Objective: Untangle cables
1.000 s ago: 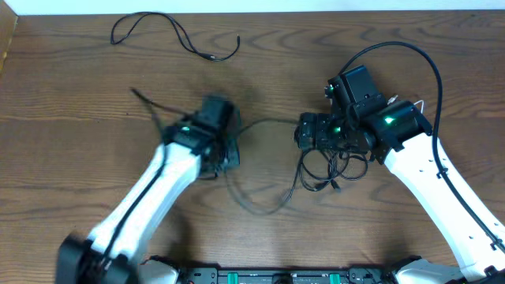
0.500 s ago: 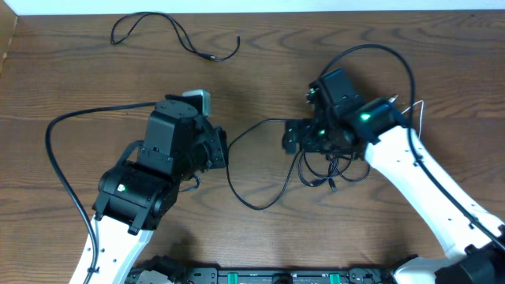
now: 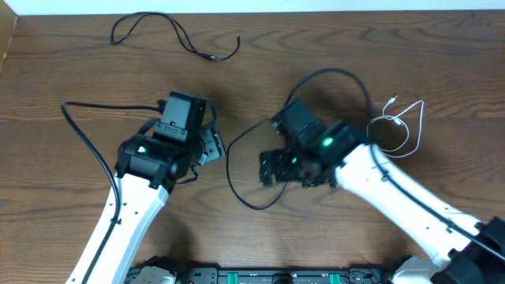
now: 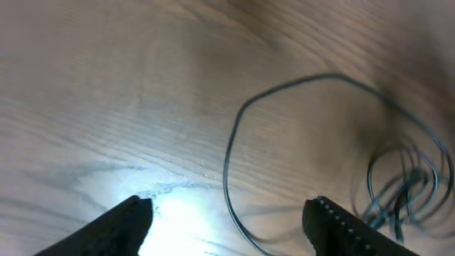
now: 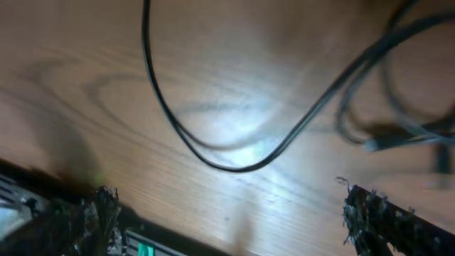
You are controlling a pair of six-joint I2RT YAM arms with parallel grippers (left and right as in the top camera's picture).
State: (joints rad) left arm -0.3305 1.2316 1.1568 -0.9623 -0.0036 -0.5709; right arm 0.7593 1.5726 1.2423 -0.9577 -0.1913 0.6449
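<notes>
Three cables lie on the table (image 3: 39,173): two black, one white. Nearest, around 6 o'clock of centre, the looped black cable (image 5: 231,169) curves between both grippers, its coiled end tucked under the right arm. The white cable (image 3: 393,105) sits at 3 o'clock, and the second black cable (image 3: 180,35) lies far off at 11. The left gripper (image 3: 211,146) stretches in from 7 o'clock, jaws wide and empty. The right gripper (image 3: 267,167) stretches in from 5, spread wide above the loop, gripping nothing.
</notes>
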